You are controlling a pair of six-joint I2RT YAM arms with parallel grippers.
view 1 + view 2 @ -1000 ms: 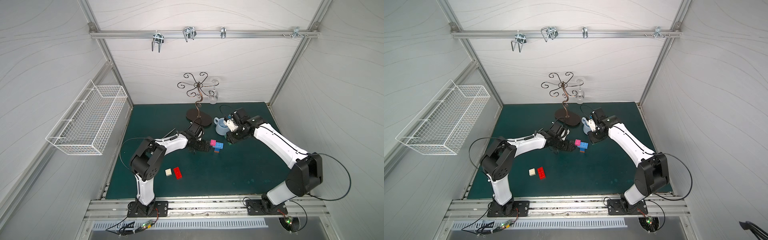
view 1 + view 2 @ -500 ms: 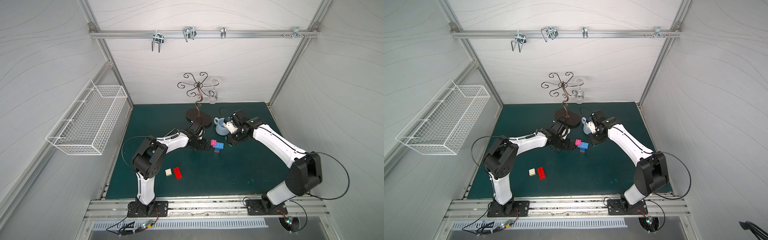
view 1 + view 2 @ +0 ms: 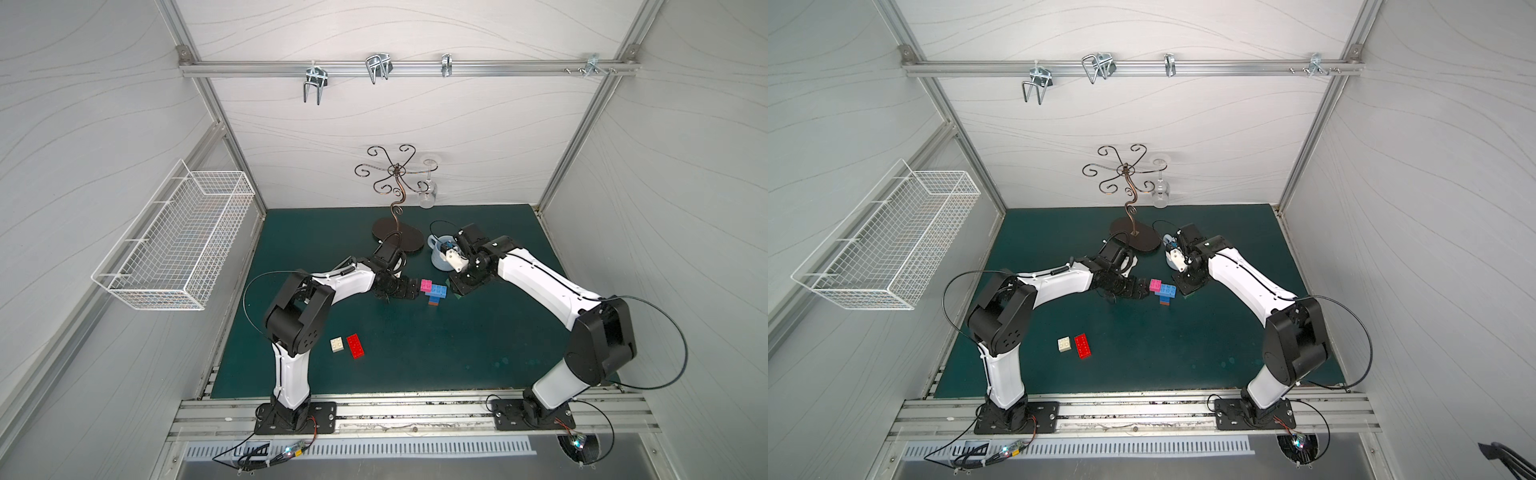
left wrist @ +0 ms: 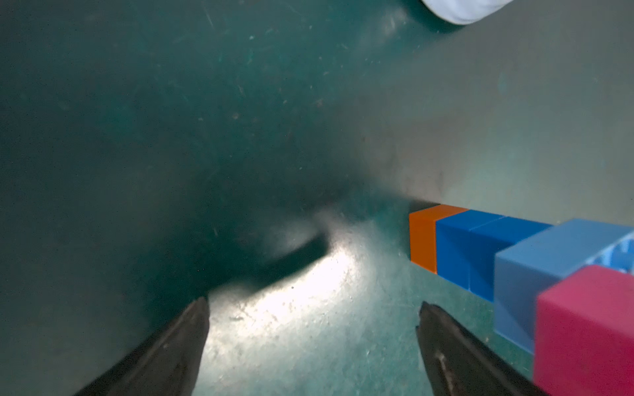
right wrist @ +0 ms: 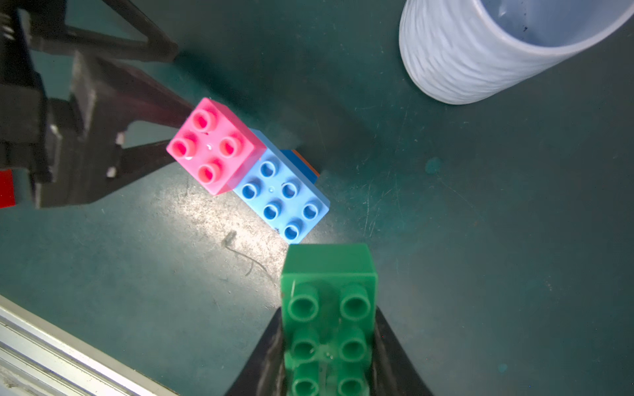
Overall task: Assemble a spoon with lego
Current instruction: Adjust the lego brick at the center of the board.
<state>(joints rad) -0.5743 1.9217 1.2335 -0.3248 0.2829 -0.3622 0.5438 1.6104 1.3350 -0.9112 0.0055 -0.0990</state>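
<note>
Abt halfway, I'd say. The spoon (image 3: 434,291) stands mid-desk (image 3: 415,357), towards the far side, as a part build: orange brick (image 4: 423,236) at the bottom, 2 blue bricks (image 4: 456,247), light blue brick (image 5: 284,199), pink brick (image 5: 214,145) on its left end. Right claw (image 5: 327,319) pinches the green brick (image 5: 327,271) just right of it, not yet on. Left claw (image 4: 312,325) is spread & empty, just left of it. Red brick (image 3: 356,345) & white brick (image 3: 337,345) lie loose near-left, still to add

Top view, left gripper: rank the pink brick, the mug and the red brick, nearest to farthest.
1. Pink brick, right at the left gripper tips.
2. Mug, farther back on the mat.
3. Red brick, toward the front edge.
</note>
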